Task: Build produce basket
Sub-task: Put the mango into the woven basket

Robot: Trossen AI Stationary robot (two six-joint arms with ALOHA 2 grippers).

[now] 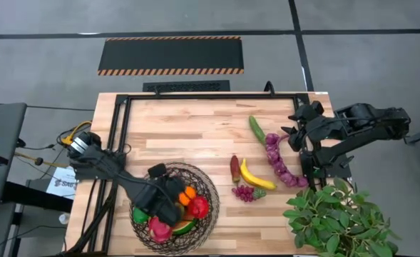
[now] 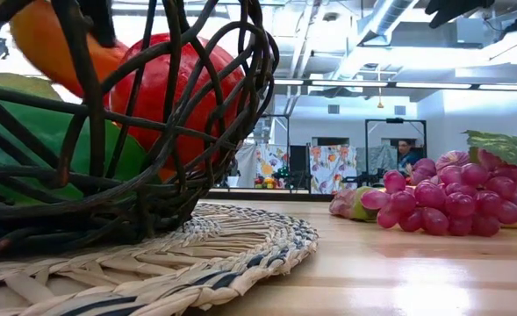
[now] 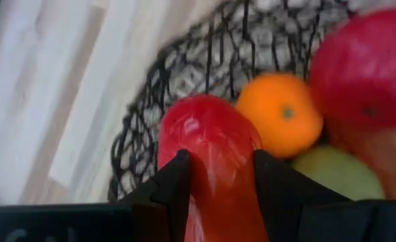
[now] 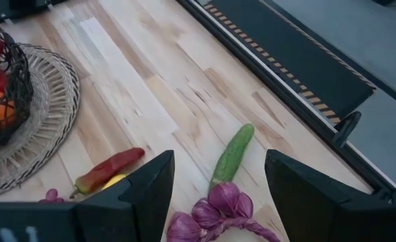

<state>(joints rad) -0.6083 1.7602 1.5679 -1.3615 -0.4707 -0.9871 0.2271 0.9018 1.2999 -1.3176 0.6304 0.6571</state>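
From above, the basket (image 1: 175, 207) sits at the near left of the table (image 1: 188, 121), holding an orange (image 1: 187, 193), a red apple (image 1: 198, 207), a watermelon slice (image 1: 183, 228) and other produce. The left gripper (image 1: 168, 202) is above the basket. The right gripper (image 1: 294, 135) waits over the far right of the table, near a cucumber (image 1: 256, 128) and a string of purple onions (image 1: 279, 161). A banana (image 1: 255, 176), a red pepper (image 1: 234, 168) and grapes (image 1: 243, 193) lie between the basket and a leafy plant (image 1: 338, 218).

At table level, the basket (image 2: 153, 149) rests on a woven mat (image 2: 197, 254), grapes (image 2: 442, 202) to its right.

The left wrist view shows the fingers (image 3: 174, 185) partly open and empty over a shiny red fruit (image 3: 211, 154) in the basket (image 3: 184, 81), beside the orange (image 3: 278, 114).

The right wrist view shows the jaws spread wide and empty above the cucumber (image 4: 232, 154).
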